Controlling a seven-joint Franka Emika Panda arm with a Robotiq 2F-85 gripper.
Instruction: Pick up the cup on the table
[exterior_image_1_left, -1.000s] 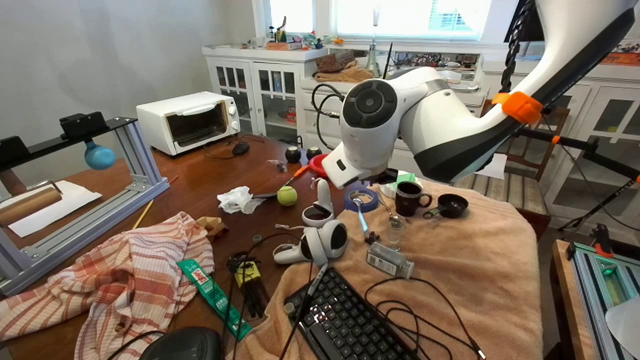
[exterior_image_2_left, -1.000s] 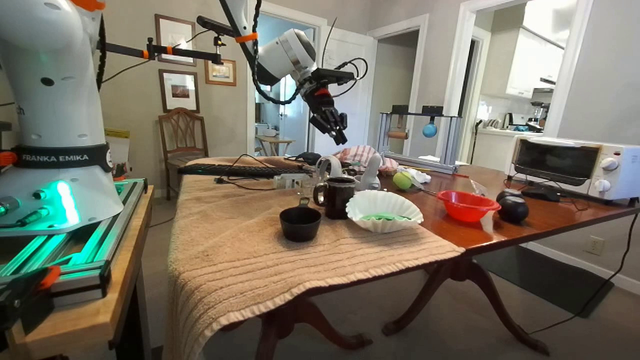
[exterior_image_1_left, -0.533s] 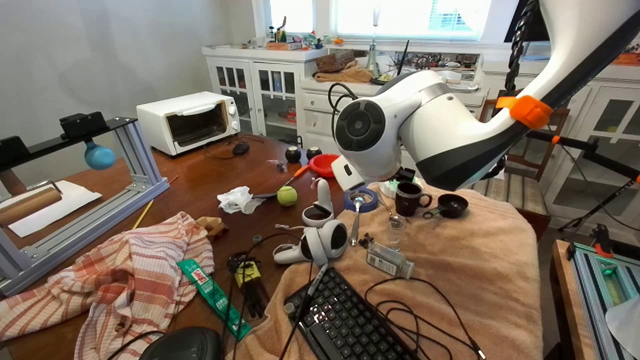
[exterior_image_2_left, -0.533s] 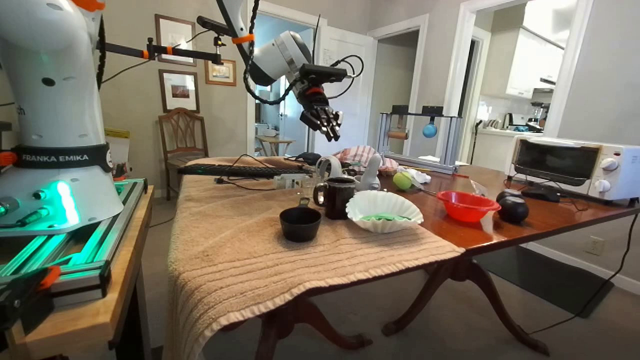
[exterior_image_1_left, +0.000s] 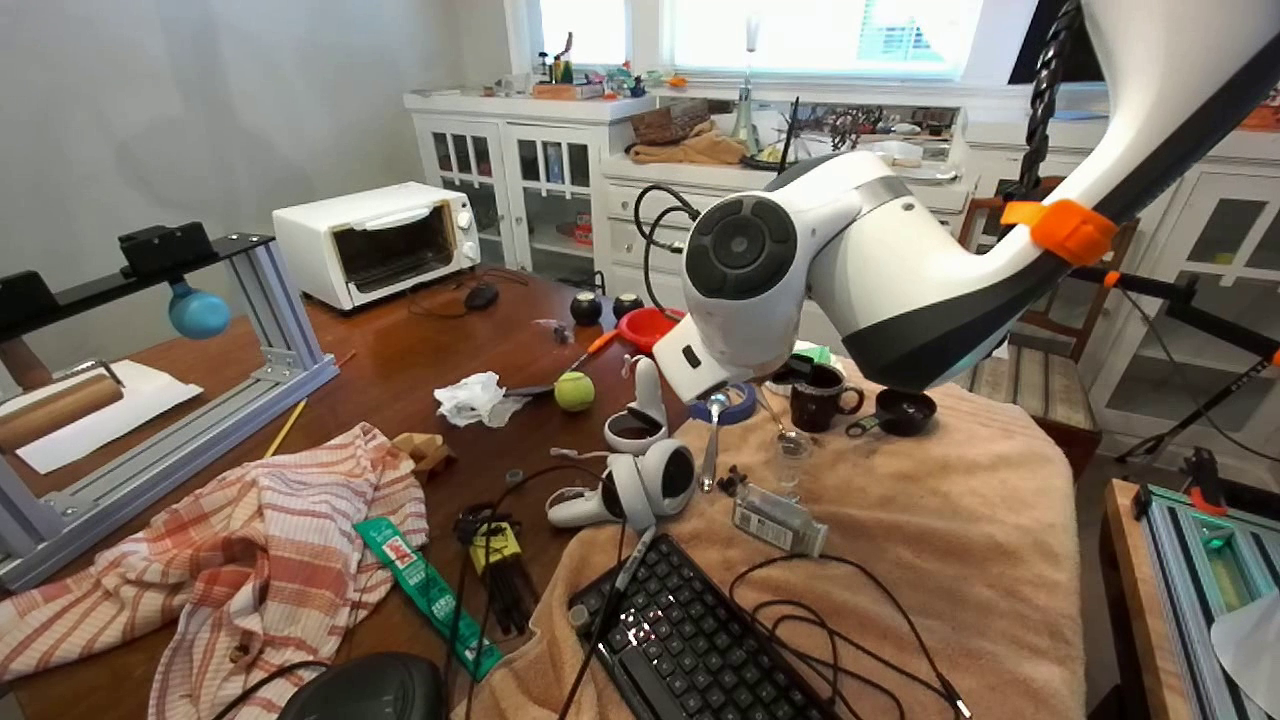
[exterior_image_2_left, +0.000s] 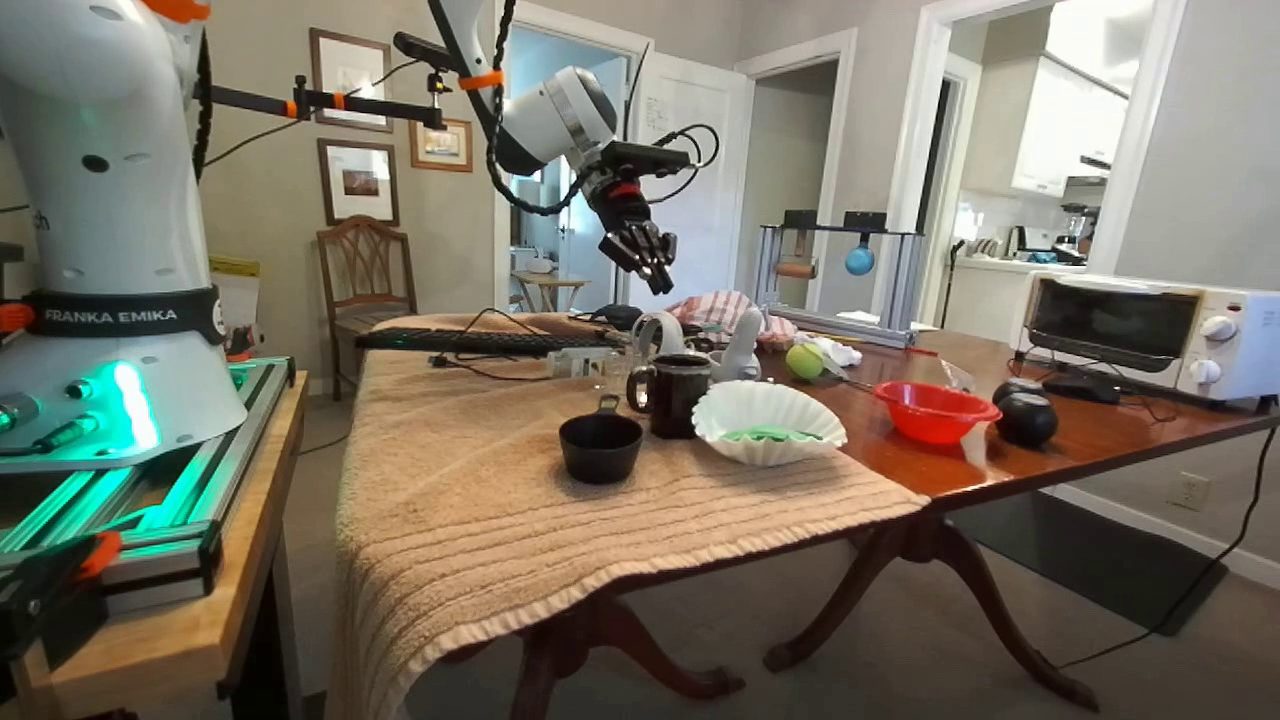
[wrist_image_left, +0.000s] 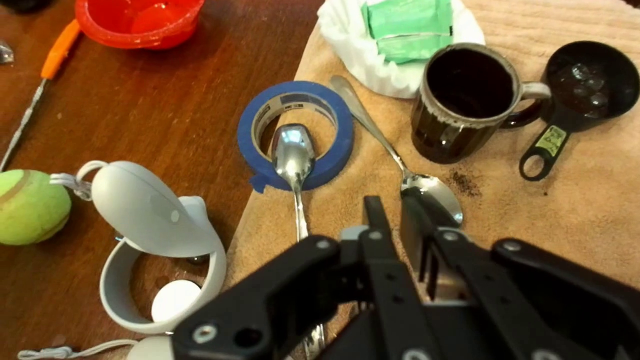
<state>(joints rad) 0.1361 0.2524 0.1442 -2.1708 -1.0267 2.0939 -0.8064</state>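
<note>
Cup (exterior_image_2_left: 678, 397) upright on lt-brn towel (exterior_image_2_left: 470, 480), tool (wrist_image_left: 392, 207) abv table (exterior_image_1_left: 470, 340)

The wrist view looks down from close behind the black jointed fingers (wrist_image_left: 381, 250). In an exterior view, the gaze runs down across the dark-brown wooden surface (exterior_image_1_left: 400, 350) toward the white-framed window (exterior_image_1_left: 820, 40) beyond the fingers; in an exterior view, lower, from roughly the opposite side, toward the white door (exterior_image_2_left: 720, 230) beyond them. Both exterior views share the boxy white oven (exterior_image_1_left: 375, 245), well apart from the fingers; all three, the glazed brown mug (wrist_image_left: 445, 132).
</note>
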